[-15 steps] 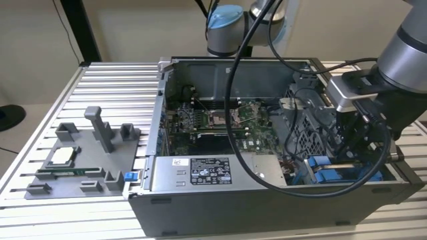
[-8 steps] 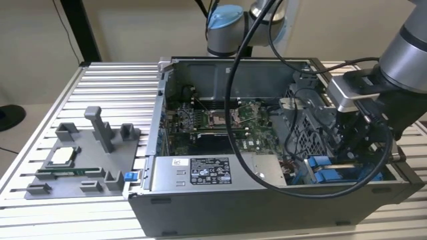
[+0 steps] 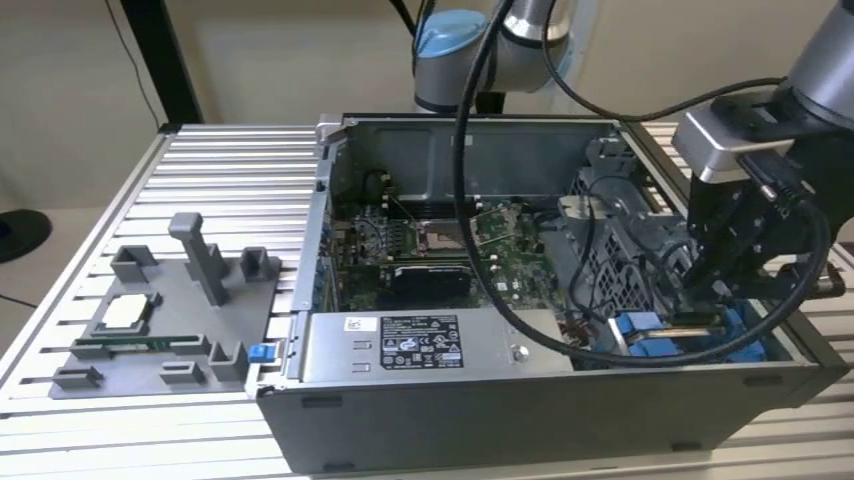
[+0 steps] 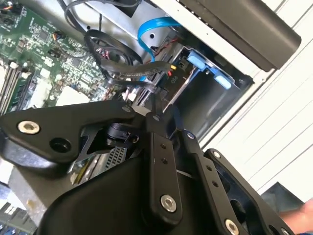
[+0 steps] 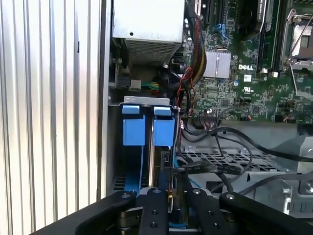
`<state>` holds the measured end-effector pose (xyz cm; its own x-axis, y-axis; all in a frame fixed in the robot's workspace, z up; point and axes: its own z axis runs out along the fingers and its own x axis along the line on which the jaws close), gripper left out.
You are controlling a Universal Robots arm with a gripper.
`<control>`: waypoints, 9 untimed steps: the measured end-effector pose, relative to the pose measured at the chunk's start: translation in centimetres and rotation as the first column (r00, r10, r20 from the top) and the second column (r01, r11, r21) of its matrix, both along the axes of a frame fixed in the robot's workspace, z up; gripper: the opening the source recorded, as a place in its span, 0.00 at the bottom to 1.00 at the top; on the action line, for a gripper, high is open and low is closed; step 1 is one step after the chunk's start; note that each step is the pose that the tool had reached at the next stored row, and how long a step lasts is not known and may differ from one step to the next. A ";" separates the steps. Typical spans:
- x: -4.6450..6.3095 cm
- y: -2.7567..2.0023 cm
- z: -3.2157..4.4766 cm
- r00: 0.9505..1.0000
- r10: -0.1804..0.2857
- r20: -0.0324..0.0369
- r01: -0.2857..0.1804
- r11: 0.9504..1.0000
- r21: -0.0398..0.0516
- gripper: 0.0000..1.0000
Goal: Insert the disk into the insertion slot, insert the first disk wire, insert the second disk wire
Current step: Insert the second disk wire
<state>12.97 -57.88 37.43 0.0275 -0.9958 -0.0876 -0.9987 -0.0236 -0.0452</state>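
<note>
Gripper (image 3: pixel 701 300) is down inside the open PC case (image 3: pixel 534 420), at the corner on the exterior view's right, nearest the camera. Its black linkages fill the foreground in both wrist views. In the first wrist view the fingers (image 5: pixel 161 208) sit close together over the top edge of a thin upright part in the slot (image 5: pixel 146 147); whether they pinch it, cannot tell.

Slot: grey metal bay with two blue tabs (image 5: pixel 133 127) side by side at its end, just beside the case wall. A thin upright edge (image 5: pixel 151 161) runs between the tabs toward the gripper; likely the disk seated on edge, though its label face is hidden. In the second wrist view a blue carrier piece (image 4: pixel 208 68) lies at the bay's corner, with a light-blue flat cable (image 4: pixel 146 27) looping above it and black wires (image 4: pixel 122 68) crossing to a connector just ahead of the gripper.

Beyond the slot: power supply (image 3: pixel 420 345) with label against the near case wall, then motherboard (image 3: pixel 441 240) with bare CPU socket. A thick black cable (image 3: pixel 467 150) from the arm drapes across the case interior.

Outside the case, on the slatted worktop (image 3: pixel 227 160) toward the exterior view's left: grey fixture plate (image 3: pixel 167 330) with upright posts, a small chip package resting on it.
</note>
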 end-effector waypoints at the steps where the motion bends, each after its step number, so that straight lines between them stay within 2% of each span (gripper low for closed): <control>1: 0.0 0.00 0.36 1.000 0.000 0.000 0.000 1.000 0.000 1.00; 3: 0.0 0.00 0.86 1.000 0.000 0.000 0.000 1.000 0.000 1.00; 9: 0.0 0.00 0.95 1.000 0.000 0.000 0.000 1.000 0.000 1.00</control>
